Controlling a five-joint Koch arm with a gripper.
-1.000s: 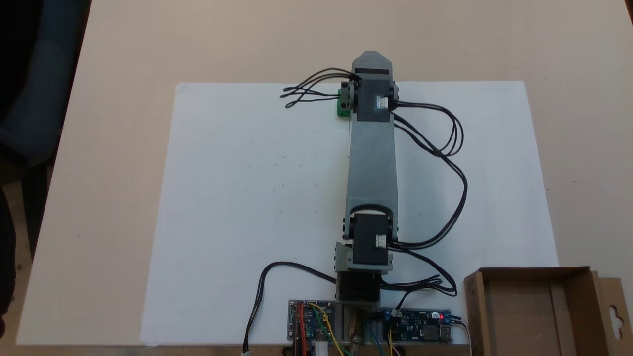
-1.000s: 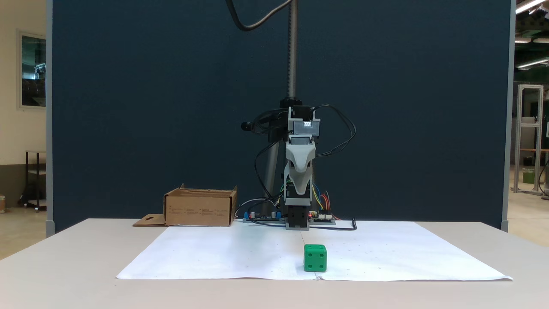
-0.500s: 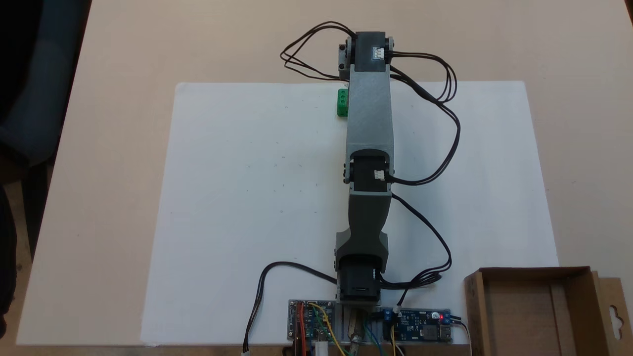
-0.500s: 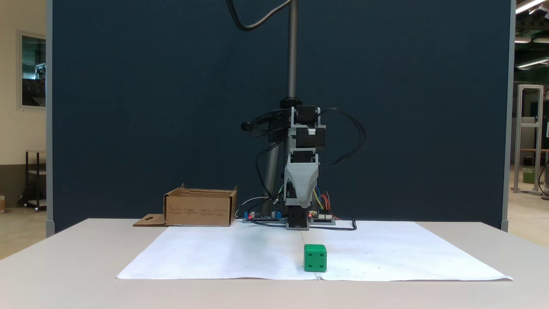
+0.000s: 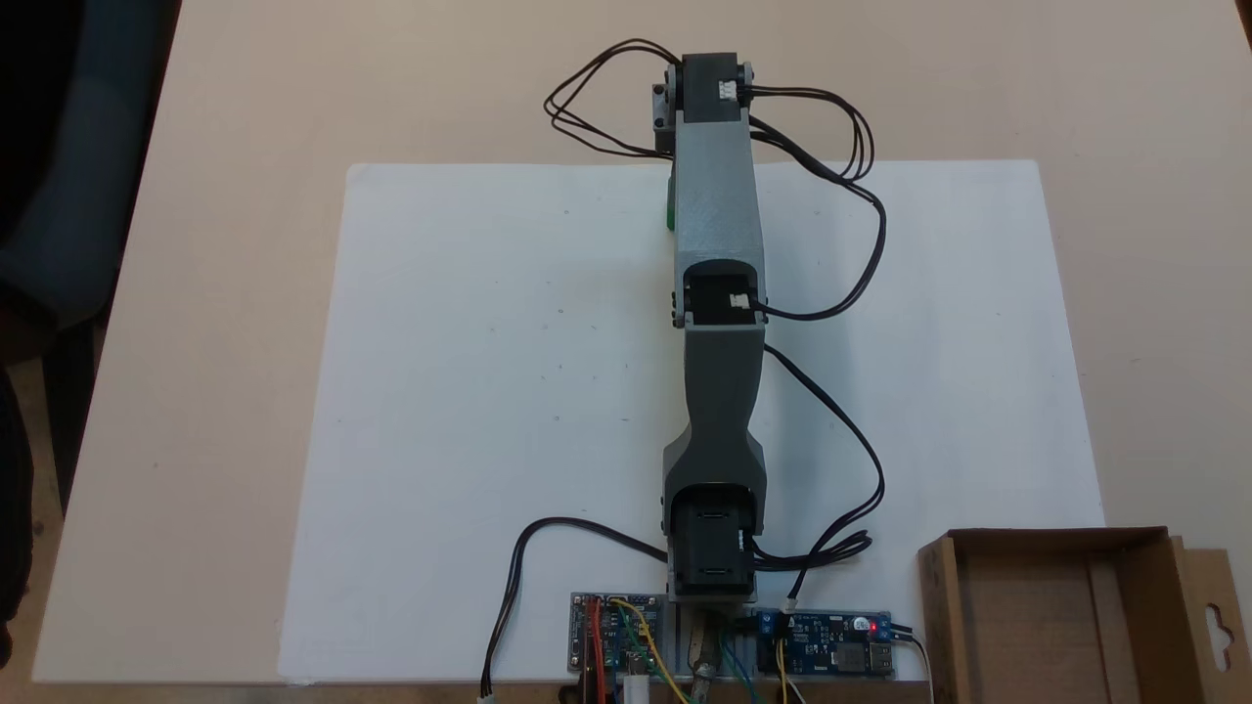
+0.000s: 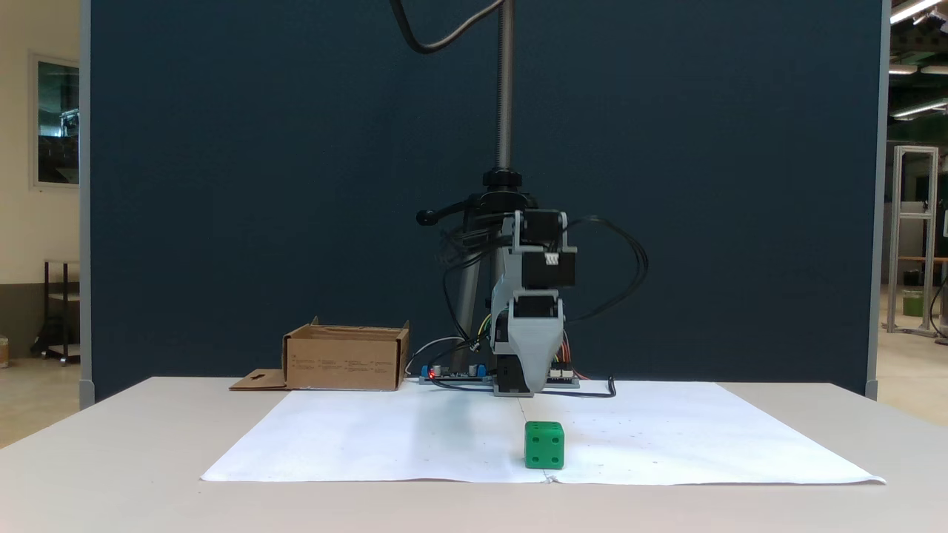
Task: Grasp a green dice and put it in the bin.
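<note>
Approach step: I see the small bright green plastic dice (image 6: 544, 446) on white paper (image 6: 370, 437), under the outstretched arm, well apart from the brown cardboard bin (image 6: 346, 358). Finger state: cannot tell. Next, descend over it.

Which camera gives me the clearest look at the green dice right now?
The fixed view facing the arm: the green dice sits fully exposed on the white paper, pips visible. In the fixed view from above, the arm covers it, leaving a thin green sliver.
</note>
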